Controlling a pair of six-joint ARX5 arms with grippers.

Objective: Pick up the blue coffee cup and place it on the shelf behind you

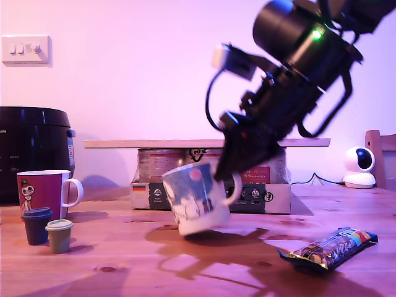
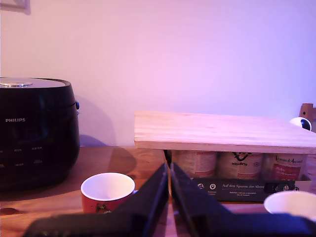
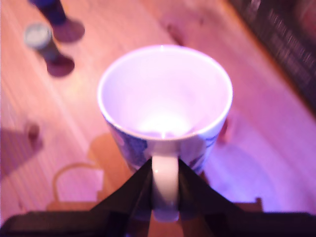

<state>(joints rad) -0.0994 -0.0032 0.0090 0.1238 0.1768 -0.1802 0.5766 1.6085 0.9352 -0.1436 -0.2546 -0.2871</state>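
With the second gripper jaws pinching its handle, the blue coffee cup hangs tilted just above the tabletop, in front of and below the shelf; placement remains, and the first gripper jaws sit pressed together.

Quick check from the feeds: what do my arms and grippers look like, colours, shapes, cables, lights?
In the exterior view one arm is matte black with a thick cylindrical joint, a small green light, a white block clipped near the wrist and looping black cables. My second gripper has flat black wedge-shaped fingers tapering to thin tips. My first gripper shows the same black, tapered fingers. No markings are readable.
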